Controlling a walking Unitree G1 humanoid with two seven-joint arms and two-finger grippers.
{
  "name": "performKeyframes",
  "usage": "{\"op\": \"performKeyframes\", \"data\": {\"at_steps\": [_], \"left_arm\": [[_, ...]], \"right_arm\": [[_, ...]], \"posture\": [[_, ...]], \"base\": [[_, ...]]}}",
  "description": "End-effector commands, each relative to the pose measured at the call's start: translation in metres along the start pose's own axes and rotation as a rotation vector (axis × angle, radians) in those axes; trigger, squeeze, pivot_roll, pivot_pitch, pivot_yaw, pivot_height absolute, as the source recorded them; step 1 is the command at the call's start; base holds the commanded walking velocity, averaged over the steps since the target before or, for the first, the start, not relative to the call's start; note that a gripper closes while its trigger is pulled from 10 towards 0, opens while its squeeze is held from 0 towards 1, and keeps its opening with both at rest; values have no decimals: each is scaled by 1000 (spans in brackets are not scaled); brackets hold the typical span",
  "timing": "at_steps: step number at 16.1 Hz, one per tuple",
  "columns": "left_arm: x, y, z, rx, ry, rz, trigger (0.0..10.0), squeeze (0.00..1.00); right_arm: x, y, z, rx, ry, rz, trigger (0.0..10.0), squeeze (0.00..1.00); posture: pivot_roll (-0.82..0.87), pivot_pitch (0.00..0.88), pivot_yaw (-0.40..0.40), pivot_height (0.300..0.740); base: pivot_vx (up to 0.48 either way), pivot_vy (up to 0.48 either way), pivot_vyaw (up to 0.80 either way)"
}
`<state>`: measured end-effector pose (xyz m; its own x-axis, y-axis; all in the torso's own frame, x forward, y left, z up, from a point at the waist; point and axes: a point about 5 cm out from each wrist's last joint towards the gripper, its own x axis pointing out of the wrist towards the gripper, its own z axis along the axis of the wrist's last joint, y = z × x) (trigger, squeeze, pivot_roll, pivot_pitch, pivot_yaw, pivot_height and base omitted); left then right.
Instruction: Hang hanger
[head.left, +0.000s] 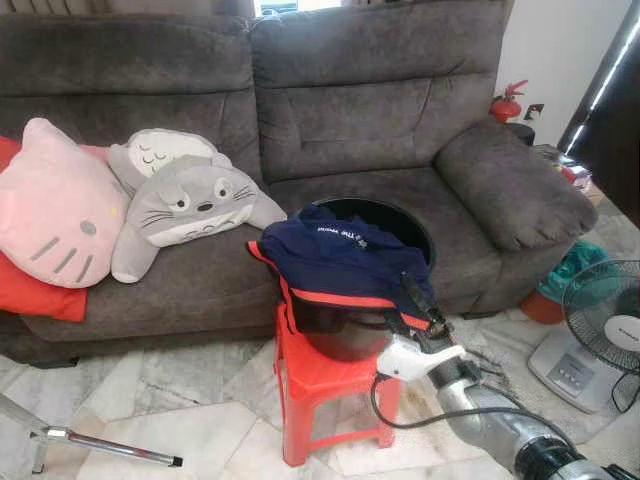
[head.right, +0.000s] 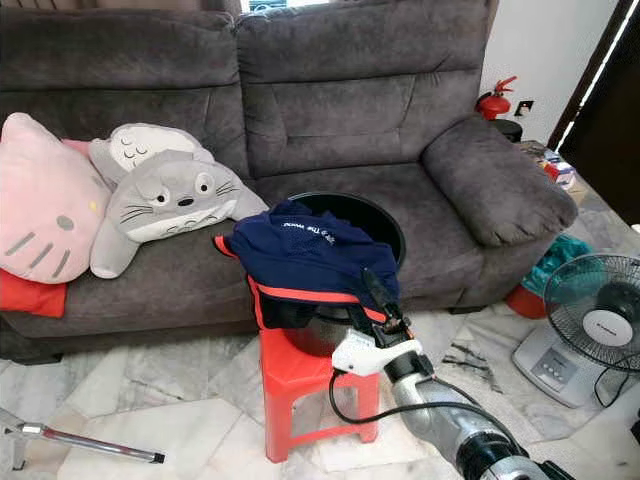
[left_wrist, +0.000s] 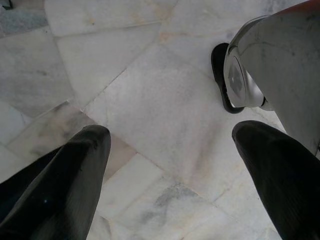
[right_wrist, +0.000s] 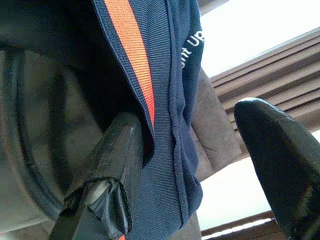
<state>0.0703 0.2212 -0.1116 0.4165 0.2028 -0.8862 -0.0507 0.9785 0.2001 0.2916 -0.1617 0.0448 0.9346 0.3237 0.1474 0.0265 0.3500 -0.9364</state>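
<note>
Right gripper (right_wrist: 185, 165) stands with jaws apart astride the hem of the navy shirt (head.left: 340, 250) draped on the black bucket (head.left: 345, 335). Grasp pending: next move requires closing on the cloth. Left gripper (left_wrist: 170, 165) idle, jaws apart.

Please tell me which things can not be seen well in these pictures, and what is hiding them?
- Bucket on the red stool: the navy shirt draped over it hides its inside, head views.
- Any hanger: cannot be made out; possibly under the shirt.
- Right gripper: open at the shirt's hem, one finger behind the cloth.
- Metal rod: cut off by the picture's edge.
- Fan: label too small to read.
</note>
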Motion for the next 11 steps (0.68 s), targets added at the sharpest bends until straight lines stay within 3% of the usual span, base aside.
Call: {"op": "performKeyframes", "data": {"at_steps": [1,4,6,11], "left_arm": [[-2,-1,-9,-4,32,-6,10000,0],[-1,-5,-7,1,32,-13,10000,0],[-1,-6,-4,-1,26,-13,10000,0],[0,-16,0,2,17,-22,10000,0]], "right_arm": [[5,-6,-2,3,10,-23,10000,0],[12,-9,-4,14,51,-38,10000,0],[24,-4,3,28,65,29,10000,0],[26,3,6,62,81,88,10000,0]], "posture": [[-168,0,7,740],[-168,0,7,740],[-166,0,9,740],[-166,0,8,740]], "base": [[0,0,0],[0,0,0],[0,0,0],[0,0,0]]}}
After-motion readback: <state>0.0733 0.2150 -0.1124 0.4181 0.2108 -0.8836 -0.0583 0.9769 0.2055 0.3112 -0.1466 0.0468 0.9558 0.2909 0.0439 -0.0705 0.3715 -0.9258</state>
